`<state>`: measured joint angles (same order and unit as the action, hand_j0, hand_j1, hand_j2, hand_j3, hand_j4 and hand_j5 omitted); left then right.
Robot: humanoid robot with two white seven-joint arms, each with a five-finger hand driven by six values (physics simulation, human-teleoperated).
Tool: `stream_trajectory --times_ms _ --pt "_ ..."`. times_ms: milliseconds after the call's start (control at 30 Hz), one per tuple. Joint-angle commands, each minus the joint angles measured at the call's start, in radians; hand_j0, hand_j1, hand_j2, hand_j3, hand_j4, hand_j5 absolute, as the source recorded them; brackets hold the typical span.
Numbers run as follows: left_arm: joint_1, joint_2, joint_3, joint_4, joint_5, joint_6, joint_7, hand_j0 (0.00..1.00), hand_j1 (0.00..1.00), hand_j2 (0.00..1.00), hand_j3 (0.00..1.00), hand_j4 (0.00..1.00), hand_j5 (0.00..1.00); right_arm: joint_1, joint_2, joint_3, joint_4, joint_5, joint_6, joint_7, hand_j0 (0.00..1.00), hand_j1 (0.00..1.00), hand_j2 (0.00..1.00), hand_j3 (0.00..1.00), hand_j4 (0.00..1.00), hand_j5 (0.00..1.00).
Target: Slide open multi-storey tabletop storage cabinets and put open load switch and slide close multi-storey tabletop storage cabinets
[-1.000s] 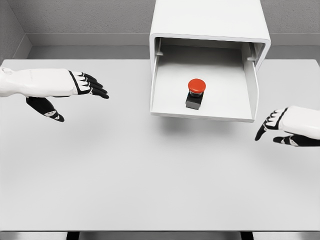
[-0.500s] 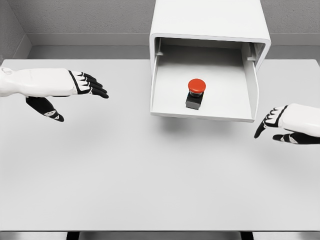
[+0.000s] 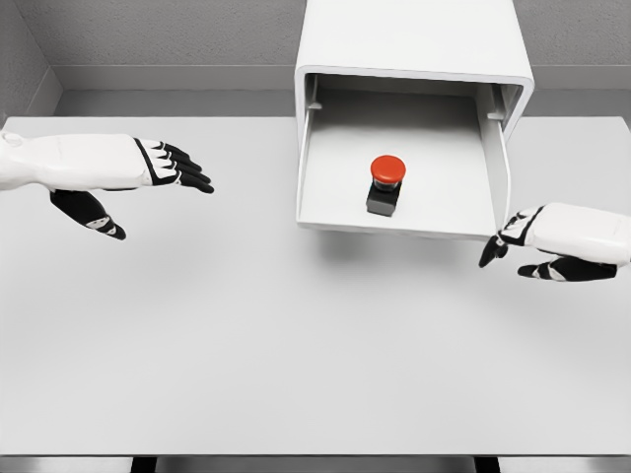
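A white storage cabinet (image 3: 414, 39) stands at the back of the table, its drawer (image 3: 335, 212) slid out toward me. Inside the drawer stands the load switch (image 3: 385, 184), a black block with a red round button on top. My right hand (image 3: 501, 250) hovers just off the drawer's front right corner, fingers extended and empty, fingertips close to the drawer's front edge. My left hand (image 3: 168, 187) floats over the table's left part, well away from the cabinet, fingers spread and holding nothing.
The grey table (image 3: 296, 345) stretches wide in front of the drawer. A grey wall runs behind the cabinet. The table's front edge lies near the bottom of the view.
My right hand has moved left, toward the drawer's front right corner. The left hand, drawer and switch have stayed where they were.
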<state>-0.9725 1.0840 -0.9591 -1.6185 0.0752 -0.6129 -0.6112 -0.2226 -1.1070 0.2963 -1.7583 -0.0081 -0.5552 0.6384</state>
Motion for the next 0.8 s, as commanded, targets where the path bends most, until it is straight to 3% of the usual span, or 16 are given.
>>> stream_trajectory --times_ms 0,600,667,767 --pt "0.0 -0.001 -0.001 0.002 0.006 0.002 0.0 1.0 1.0 1.0 1.0 1.0 1.0 0.0 0.015 0.038 -0.003 0.053 -0.056 -0.028 0.64 0.64 0.64 0.64 0.64 0.64" --pt "0.0 -0.001 -0.001 0.002 0.006 0.002 0.0 1.0 1.0 1.0 1.0 1.0 1.0 -0.006 0.018 -0.008 0.091 0.043 -0.056 -0.028 0.73 0.73 0.73 0.73 0.73 0.73" --pt "0.0 -0.001 -0.001 0.002 0.006 0.002 0.0 1.0 1.0 1.0 1.0 1.0 1.0 -0.001 0.016 -0.005 0.085 0.048 -0.056 -0.028 0.73 0.73 0.73 0.73 0.73 0.73" --pt "0.0 -0.001 -0.001 0.002 0.006 0.002 0.0 1.0 1.0 1.0 1.0 1.0 1.0 0.0 0.018 0.024 -0.001 0.094 -0.056 -0.028 0.72 0.72 0.72 0.72 0.72 0.72"
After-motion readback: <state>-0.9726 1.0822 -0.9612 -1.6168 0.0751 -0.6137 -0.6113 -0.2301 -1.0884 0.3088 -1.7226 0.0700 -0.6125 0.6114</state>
